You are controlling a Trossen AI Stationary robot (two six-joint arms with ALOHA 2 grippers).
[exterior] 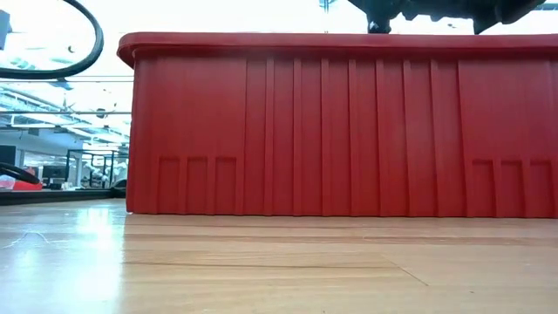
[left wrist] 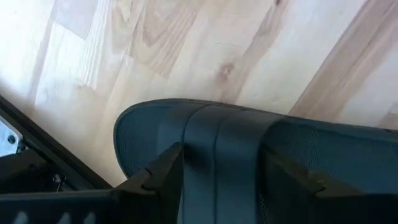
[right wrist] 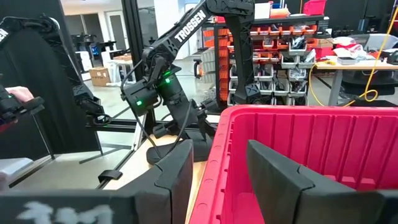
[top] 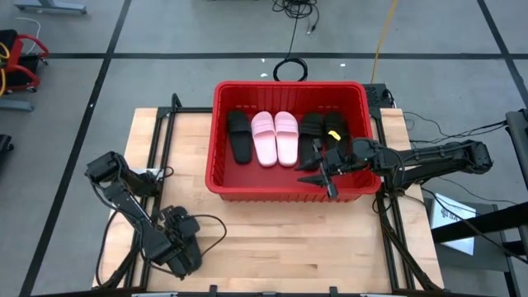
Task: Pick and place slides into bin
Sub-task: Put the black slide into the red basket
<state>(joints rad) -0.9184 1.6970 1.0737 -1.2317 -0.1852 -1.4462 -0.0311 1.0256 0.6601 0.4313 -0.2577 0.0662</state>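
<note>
High view: five slides (top: 275, 136) in bin (top: 289, 85); right gripper (top: 324, 172) above, fingers apart. Left gripper (top: 177, 243) clamped on last black slide (left wrist: 211, 143); next, lift and carry binward.

Slides (top: 275, 138) in bin (top: 289, 195)

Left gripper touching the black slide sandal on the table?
Touching. In the left wrist view, the left gripper has its dark fingers on either side of the black slide sandal, pressed against it on the wooden table.
</note>
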